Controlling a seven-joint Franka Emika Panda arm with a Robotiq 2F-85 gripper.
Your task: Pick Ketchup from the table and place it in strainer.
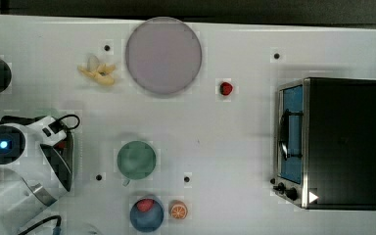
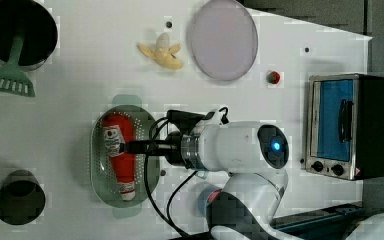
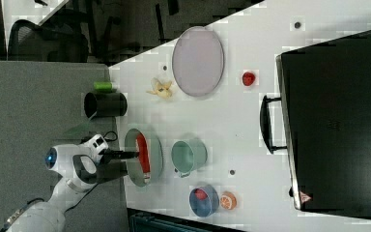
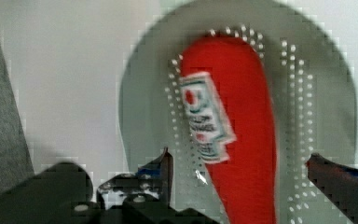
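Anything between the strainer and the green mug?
No. In the right view only bare white table separates the strainer and green mug.

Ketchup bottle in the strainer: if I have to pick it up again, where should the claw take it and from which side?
Probably across the wide red body beside the label, from straight above. The ketchup bottle lies flat along the strainer, so its long sides face up and are free. The claw stands open astride it in the wrist view. The narrow cap end near the rim looks harder to pinch.
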